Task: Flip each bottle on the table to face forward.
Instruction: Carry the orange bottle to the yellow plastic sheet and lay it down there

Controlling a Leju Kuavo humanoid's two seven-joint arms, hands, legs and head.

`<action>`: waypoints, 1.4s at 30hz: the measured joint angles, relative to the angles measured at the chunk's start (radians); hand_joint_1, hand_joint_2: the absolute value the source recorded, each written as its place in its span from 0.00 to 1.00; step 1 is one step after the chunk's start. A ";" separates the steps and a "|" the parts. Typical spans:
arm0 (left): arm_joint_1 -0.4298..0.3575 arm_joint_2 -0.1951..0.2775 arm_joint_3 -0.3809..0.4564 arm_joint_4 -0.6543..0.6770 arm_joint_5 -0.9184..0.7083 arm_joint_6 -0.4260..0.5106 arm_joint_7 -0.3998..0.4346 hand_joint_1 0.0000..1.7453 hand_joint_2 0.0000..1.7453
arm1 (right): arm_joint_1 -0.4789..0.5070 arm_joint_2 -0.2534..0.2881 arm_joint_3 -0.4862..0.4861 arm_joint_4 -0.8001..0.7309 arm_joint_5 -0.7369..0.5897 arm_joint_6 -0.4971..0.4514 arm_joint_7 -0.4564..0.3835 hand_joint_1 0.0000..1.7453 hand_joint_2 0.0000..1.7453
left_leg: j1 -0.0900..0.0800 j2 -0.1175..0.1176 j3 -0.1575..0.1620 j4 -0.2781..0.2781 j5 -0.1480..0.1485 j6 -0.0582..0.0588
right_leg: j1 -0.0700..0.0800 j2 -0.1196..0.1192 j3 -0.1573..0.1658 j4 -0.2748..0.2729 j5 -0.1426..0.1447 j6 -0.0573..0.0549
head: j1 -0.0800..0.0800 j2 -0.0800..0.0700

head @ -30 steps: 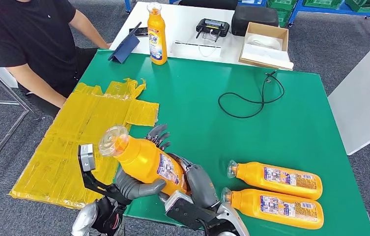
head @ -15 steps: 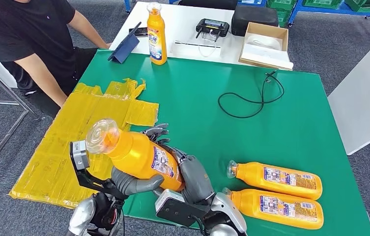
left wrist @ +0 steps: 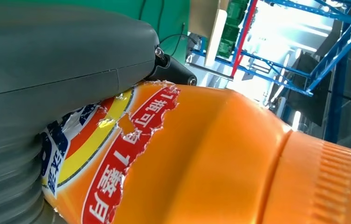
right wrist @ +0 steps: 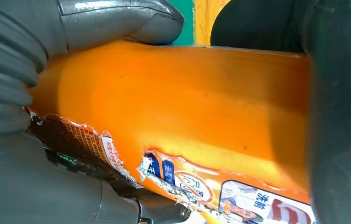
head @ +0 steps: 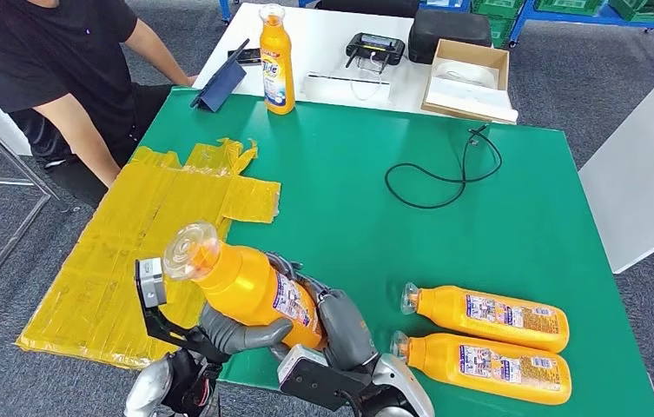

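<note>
One bottle (head: 277, 61) stands upright at the far edge of the green table (head: 375, 226), toward 12 o'clock, with its front label facing the robot; that one looks done. Two more bottles lie on their sides near the table's front right corner, at about 4 o'clock: the farther lying bottle (head: 486, 319) and the nearer lying bottle (head: 482, 368), side by side and close together, caps pointing left, small-print back labels up. Judging by that, both are not yet turned. A fourth, the held bottle (head: 249, 287), is in the air above the near edge of the table at about 7 o'clock, tilted with its clear cap up and to the left and its base down toward the robot. So the task seems roughly a quarter through, with this bottle mid-step and two waiting.

Both hands hold it. The left robot hand (head: 241, 328) cups it from below, its thumb lying across the lower body; in the left wrist view the torn red and yellow front label sits right against that hand. The right robot hand (head: 340, 326) wraps the base end from the right, fingers around the far side. The right wrist view shows the orange body pressed between thumb and fingers, with a torn back label beside them.
</note>
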 joint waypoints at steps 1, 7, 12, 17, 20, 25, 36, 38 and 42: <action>0.000 0.000 0.000 0.000 -0.010 0.001 -0.002 1.00 1.00 | 0.001 0.000 0.000 0.000 0.003 -0.003 0.002 0.42 1.00 | 0.000 0.000 0.000 0.000 0.000 0.000 | 0.000 0.000 0.000 0.000 0.000 0.000 | 0.000 0.000; -0.003 -0.004 0.005 -0.001 -0.104 0.013 -0.038 1.00 1.00 | 0.010 0.000 -0.002 -0.001 0.035 -0.023 0.021 0.10 1.00 | 0.000 0.000 0.000 0.000 0.000 0.000 | 0.000 0.000 0.000 0.000 0.000 0.000 | 0.000 0.000; -0.078 -0.019 0.033 -0.071 -0.751 0.203 -0.229 1.00 1.00 | 0.018 -0.005 -0.017 -0.079 0.118 -0.039 0.072 0.00 1.00 | 0.000 -0.001 0.000 0.000 0.001 0.001 | 0.000 -0.001 0.000 0.000 0.000 0.000 | 0.000 0.000; -0.138 -0.010 0.066 -0.090 -1.157 0.378 -0.258 1.00 1.00 | 0.047 -0.014 -0.045 -0.203 0.120 -0.023 0.083 0.00 1.00 | 0.000 -0.001 0.001 0.000 0.001 0.001 | 0.000 0.000 0.000 0.000 0.001 0.000 | 0.000 0.000; -0.158 0.013 0.069 -0.061 -1.356 0.481 -0.249 1.00 1.00 | 0.083 -0.036 -0.065 -0.271 0.112 -0.029 0.079 0.00 1.00 | 0.000 -0.001 0.000 0.000 0.001 0.001 | 0.000 0.000 0.000 0.000 0.001 0.000 | 0.000 0.000; -0.183 0.049 0.067 0.009 -1.543 0.571 -0.205 1.00 1.00 | 0.132 -0.078 -0.083 -0.336 0.093 -0.046 0.071 0.00 1.00 | 0.000 0.000 0.000 0.000 0.001 0.001 | 0.000 0.000 0.000 0.000 0.001 0.000 | 0.000 0.000; -0.239 0.197 0.068 0.365 -1.844 0.592 -0.045 1.00 1.00 | 0.243 -0.222 -0.070 -0.459 0.122 -0.147 0.085 0.00 1.00 | 0.000 0.001 0.000 0.000 0.001 0.000 | 0.000 0.001 -0.001 0.000 0.001 0.000 | 0.000 0.000; -0.239 0.209 0.069 0.398 -1.845 0.587 -0.041 1.00 1.00 | 0.255 -0.239 -0.063 -0.470 0.125 -0.155 0.087 0.00 1.00 | 0.000 0.000 0.000 0.000 0.001 0.000 | 0.000 0.001 -0.001 0.000 0.001 0.000 | 0.000 0.000; -0.246 0.233 0.069 0.453 -1.850 0.539 -0.022 1.00 1.00 | 0.259 -0.276 -0.046 -0.485 0.123 -0.179 0.110 0.00 1.00 | 0.000 0.000 0.000 0.000 0.001 0.000 | 0.000 0.001 -0.001 0.000 0.001 0.000 | 0.000 0.000</action>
